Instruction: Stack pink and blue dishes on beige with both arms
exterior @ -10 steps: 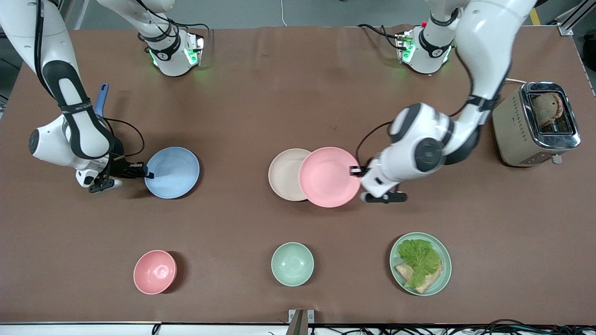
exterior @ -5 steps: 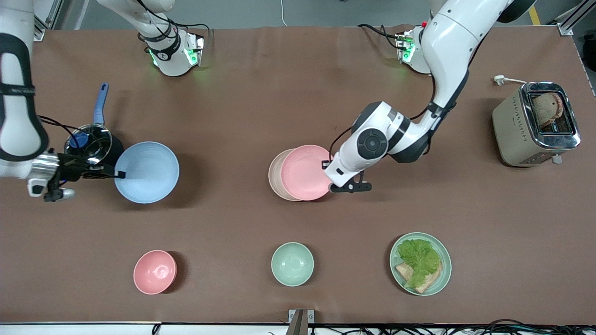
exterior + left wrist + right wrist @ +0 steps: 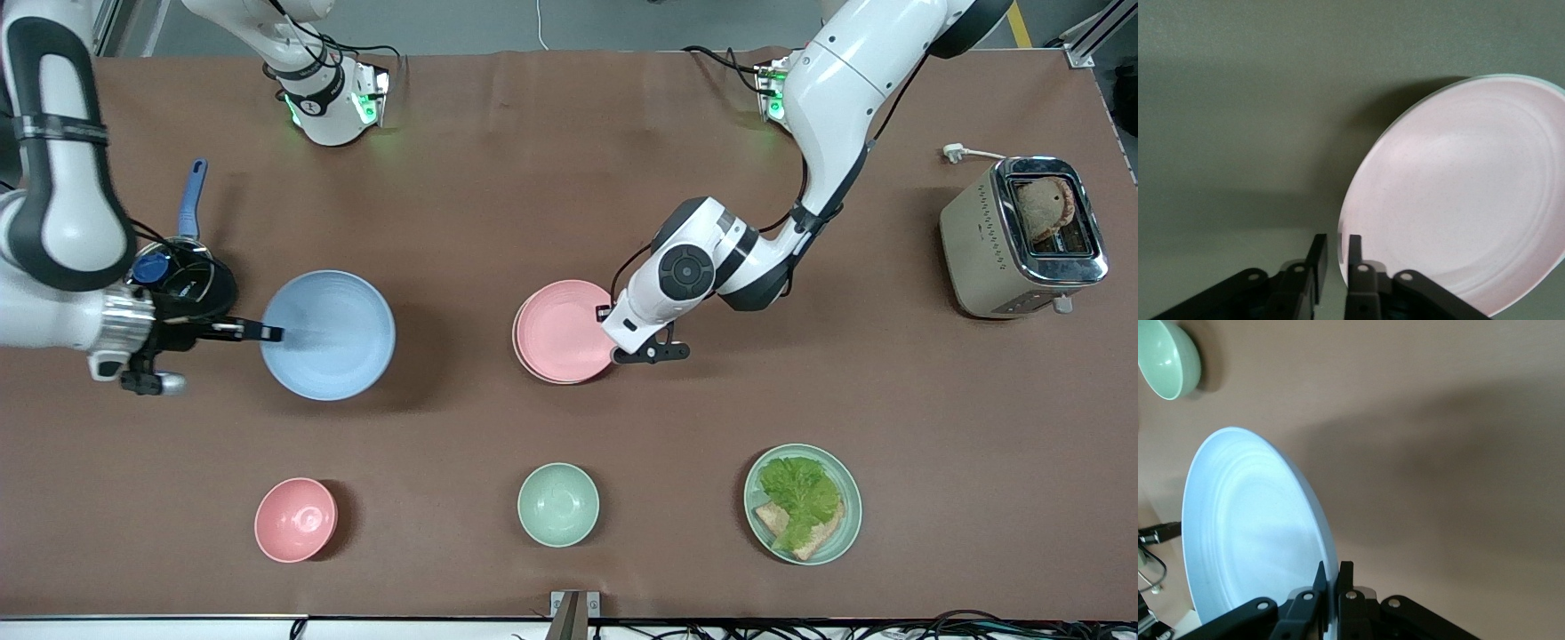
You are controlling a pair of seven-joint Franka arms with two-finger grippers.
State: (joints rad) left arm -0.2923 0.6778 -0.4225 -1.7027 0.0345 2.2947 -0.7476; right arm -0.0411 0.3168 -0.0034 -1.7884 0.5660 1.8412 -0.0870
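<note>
Covering beige plate (image 3: 516,342): pink plate (image 3: 560,331)

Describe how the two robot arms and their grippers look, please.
Both arms are glossy white with rounded joints, black bands and thin black cables. The left arm has a dark round cap at one joint. Green lights glow at both bases. The left gripper and right gripper have slim black fingers with small silver screws.

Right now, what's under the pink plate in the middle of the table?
A beige plate sits under the pink plate, showing only as a thin crescent at its edge. The rest is covered. The left gripper is letting go of the pink plate's rim.
</note>
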